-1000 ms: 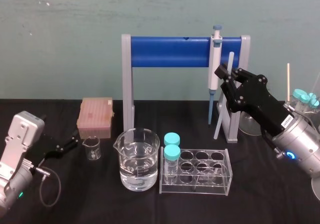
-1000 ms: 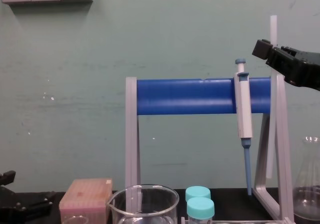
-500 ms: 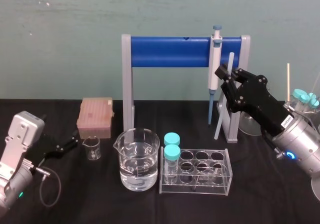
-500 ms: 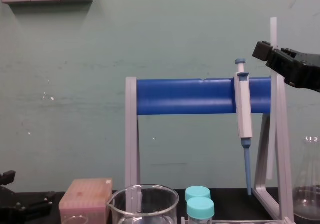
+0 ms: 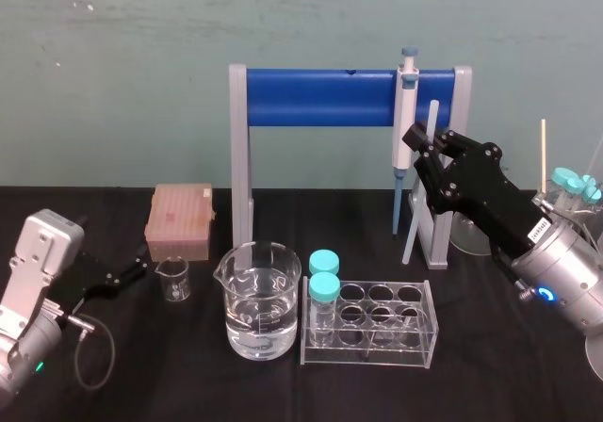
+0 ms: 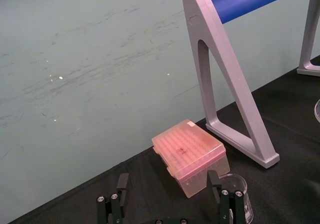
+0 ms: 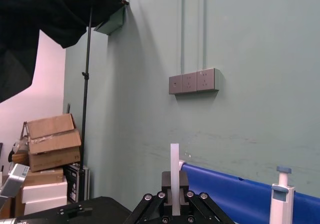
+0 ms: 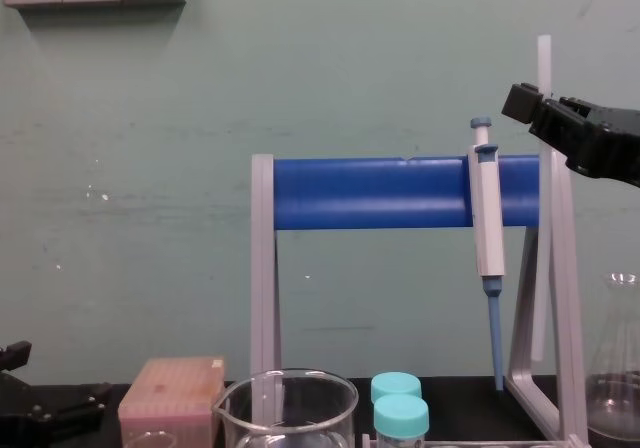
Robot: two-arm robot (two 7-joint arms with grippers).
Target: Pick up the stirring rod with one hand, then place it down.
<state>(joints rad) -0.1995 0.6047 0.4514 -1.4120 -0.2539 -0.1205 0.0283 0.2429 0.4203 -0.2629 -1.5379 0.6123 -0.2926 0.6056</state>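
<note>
The stirring rod (image 5: 411, 237), thin and whitish, is held nearly upright off the table, just in front of the stand's right post. My right gripper (image 5: 421, 149) is shut on the stirring rod around its upper half. In the chest view the rod (image 8: 543, 60) sticks up above the black gripper (image 8: 525, 103). The right wrist view has the rod (image 7: 174, 166) rising from between the closed fingers (image 7: 169, 181). My left gripper (image 5: 132, 271) rests low at the table's left, open and holding nothing (image 6: 167, 186).
A grey stand with a blue bar (image 5: 320, 98) carries the grey-and-blue pipette (image 5: 405, 111). In front stand a water beaker (image 5: 258, 300), a clear tube rack (image 5: 377, 320) with two teal-capped tubes, a small beaker (image 5: 173, 278) and a pink tip box (image 5: 179, 219). Glassware (image 5: 570, 191) sits at right.
My right gripper has hardly moved, with the rod still in it. The left arm has not moved.
</note>
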